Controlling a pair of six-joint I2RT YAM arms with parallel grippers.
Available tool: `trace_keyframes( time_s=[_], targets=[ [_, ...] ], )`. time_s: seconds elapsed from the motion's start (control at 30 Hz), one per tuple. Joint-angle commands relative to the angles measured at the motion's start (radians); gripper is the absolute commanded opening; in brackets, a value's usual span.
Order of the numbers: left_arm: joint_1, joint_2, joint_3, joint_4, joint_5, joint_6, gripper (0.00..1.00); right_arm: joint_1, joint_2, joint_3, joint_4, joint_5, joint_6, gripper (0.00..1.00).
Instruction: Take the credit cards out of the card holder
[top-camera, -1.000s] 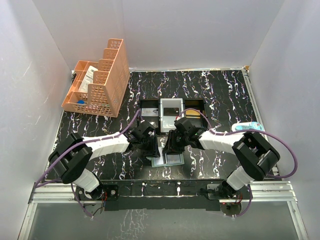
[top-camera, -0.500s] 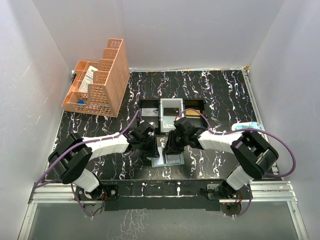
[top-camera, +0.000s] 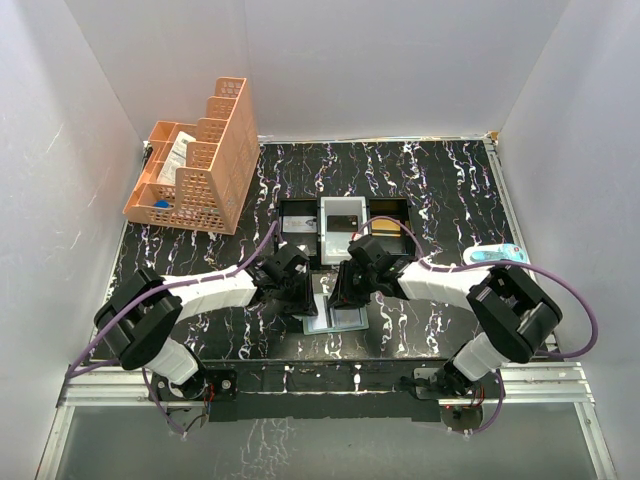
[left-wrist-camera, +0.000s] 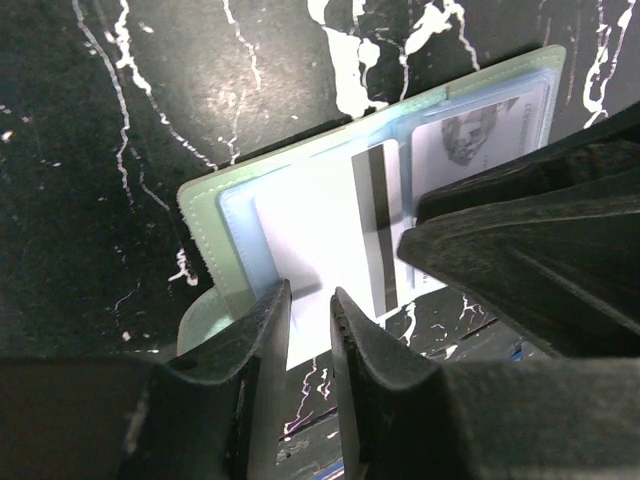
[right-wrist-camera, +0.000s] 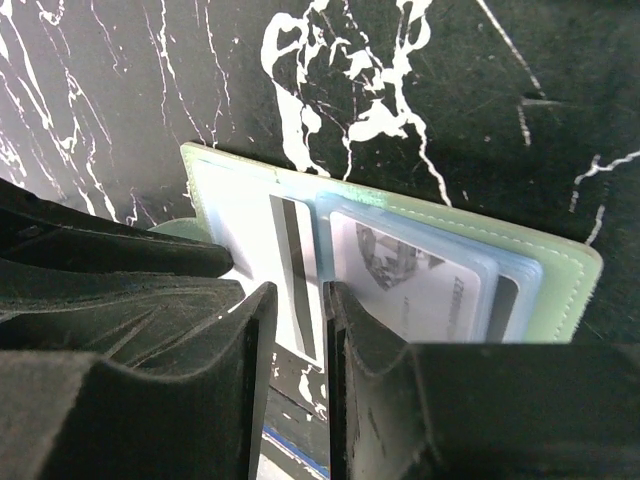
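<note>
The card holder (top-camera: 337, 318) lies open on the black marbled table near the front edge, grey-green rim (left-wrist-camera: 212, 228) up, pale blue panels showing. A white card with a dark stripe (left-wrist-camera: 375, 235) (right-wrist-camera: 293, 250) sticks out of one panel. A printed card (right-wrist-camera: 410, 275) (left-wrist-camera: 480, 135) sits in the other panel's sleeve. My left gripper (left-wrist-camera: 308, 292) (top-camera: 300, 290) points down over the white card, jaws a narrow gap apart, nothing between them. My right gripper (right-wrist-camera: 300, 288) (top-camera: 346, 290) hangs beside it over the striped edge, jaws also slightly apart and empty.
A black-and-white three-compartment tray (top-camera: 300, 208) stands just behind the grippers. An orange lattice organiser (top-camera: 215, 160) stands at the back left. A small blue-and-white object (top-camera: 495, 255) lies at the right edge. White walls enclose the table.
Both grippers stay over the card holder. The right arm's elbow has shifted slightly; the holder has not moved.
</note>
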Motion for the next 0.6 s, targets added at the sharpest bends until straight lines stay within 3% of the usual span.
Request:
trace_keyframes(
  time_s=[0.0, 0.57],
  targets=[
    [-0.005, -0.028, -0.024, -0.070, -0.025, 0.029, 0.23, 0.007, -0.049, 0.051, -0.093, 0.094, -0.032, 0.24],
    [-0.005, 0.017, -0.061, -0.072, -0.026, 0.021, 0.12, 0.104, 0.009, 0.179, -0.264, 0.262, -0.063, 0.26]
  ],
)
